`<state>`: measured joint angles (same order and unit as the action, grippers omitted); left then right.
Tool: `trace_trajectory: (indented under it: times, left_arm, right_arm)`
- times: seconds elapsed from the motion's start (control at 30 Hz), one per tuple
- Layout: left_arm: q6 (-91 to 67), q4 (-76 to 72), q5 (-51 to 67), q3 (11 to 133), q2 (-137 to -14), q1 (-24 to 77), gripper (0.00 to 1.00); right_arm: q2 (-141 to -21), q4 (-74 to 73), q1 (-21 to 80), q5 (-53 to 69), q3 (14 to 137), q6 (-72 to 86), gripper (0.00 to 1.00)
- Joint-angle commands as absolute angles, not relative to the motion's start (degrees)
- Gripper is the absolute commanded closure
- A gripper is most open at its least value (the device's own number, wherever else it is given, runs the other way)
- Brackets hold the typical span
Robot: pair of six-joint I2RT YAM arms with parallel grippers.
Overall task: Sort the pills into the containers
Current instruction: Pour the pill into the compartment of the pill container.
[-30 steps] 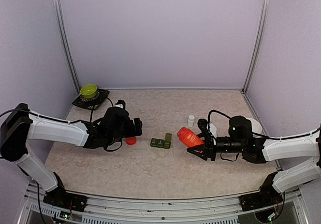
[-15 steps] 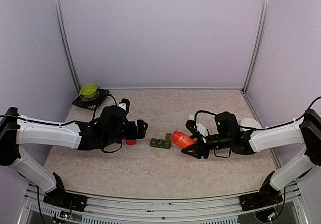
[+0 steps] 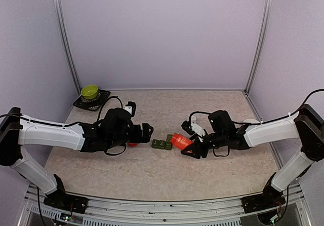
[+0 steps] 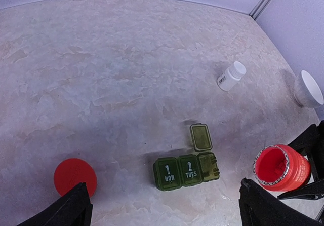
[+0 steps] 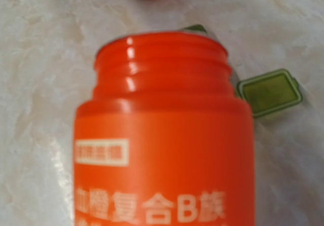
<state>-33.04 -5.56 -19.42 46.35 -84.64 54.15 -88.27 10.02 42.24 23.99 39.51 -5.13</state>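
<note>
The containers [image 3: 161,144] are a dark green strip of three joined compartments [image 4: 186,172] lying mid-table. The lids marked MON and TUES are closed, and the third lid [image 4: 201,137] is flipped open. My right gripper [image 3: 195,147] is shut on an uncapped red bottle [image 3: 179,140], tilted with its mouth toward the strip's open end [image 5: 268,91]. That bottle [image 5: 162,145] fills the right wrist view and hides the fingers. My left gripper [image 3: 144,132] hovers open just left of the strip, its jaws wide apart [image 4: 163,208] with nothing between them. No pills show.
The bottle's red cap [image 4: 75,176] lies left of the strip, near the left gripper. A tiny white bottle [image 4: 231,76] stands behind the strip and a white bowl [image 4: 308,89] is at the right. At the back left a green bowl [image 3: 89,91] sits on a black mat.
My right arm has carried the red bottle leftward until its mouth is at the strip's open end. The left gripper has edged right toward the strip, still open.
</note>
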Motion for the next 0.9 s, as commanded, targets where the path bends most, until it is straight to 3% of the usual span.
trace_trajectory:
  times: [0.0,0.87]
  left_arm:
    - [-32.6,-6.3,-18.7,47.6,-85.5,54.7,0.01]
    - [-33.1,-7.3,-18.4,46.2,-85.4,54.8,0.01]
  right_arm:
    - [-89.6,5.4,41.8,22.2,42.6,-4.9,1.0]
    - [-96.4,-7.9,44.1,19.1,53.0,-5.4,1.0]
